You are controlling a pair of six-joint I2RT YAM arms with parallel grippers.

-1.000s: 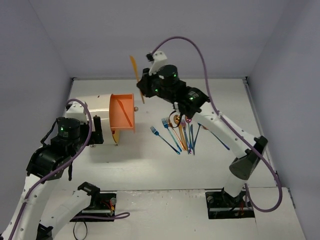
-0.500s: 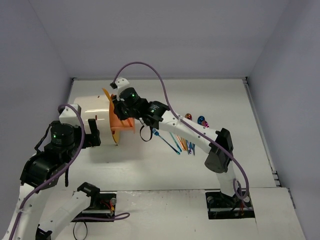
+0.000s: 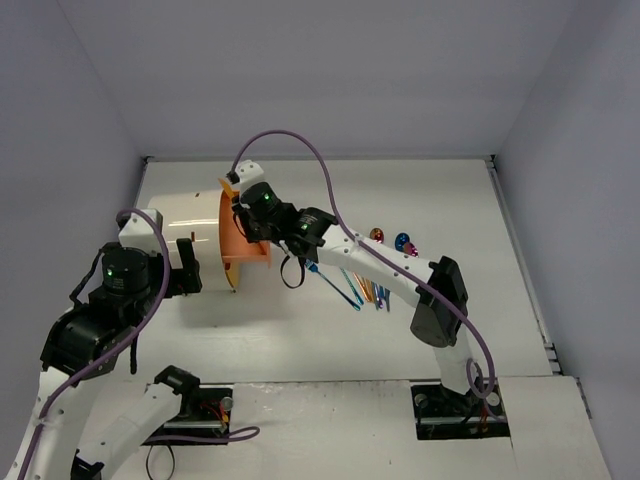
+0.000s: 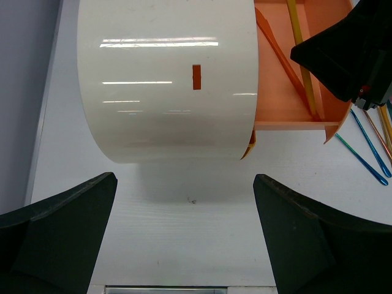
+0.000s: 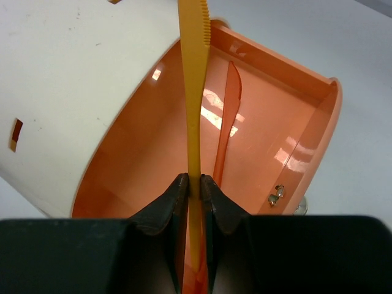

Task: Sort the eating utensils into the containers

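My right gripper (image 5: pixel 195 184) is shut on a yellow-orange knife (image 5: pixel 196 92) with a toothed edge and holds it upright over the open orange drawer (image 5: pixel 282 122) of the cream-white cabinet (image 5: pixel 79 67). Another orange knife-shaped piece (image 5: pixel 229 116) lies inside the drawer. In the top view the right gripper (image 3: pixel 245 212) is above the drawer (image 3: pixel 252 256). Several blue, gold and purple utensils (image 3: pixel 360 285) lie in a pile on the table to its right. My left gripper (image 4: pixel 184 245) is wide open and empty on the near side of the cabinet (image 4: pixel 165 79).
Three spoons (image 3: pixel 376 234) (image 3: pixel 402 240) lie behind the pile. The right arm's cable (image 3: pixel 300 140) arches over the cabinet. The left wrist view shows the drawer (image 4: pixel 282 101), the right gripper's black body (image 4: pixel 343 55) and blue utensils (image 4: pixel 364 159) at the right edge.
My right arm has dropped and moved a little left to the open drawer, carrying the knife. My left arm shifted slightly and then held still.
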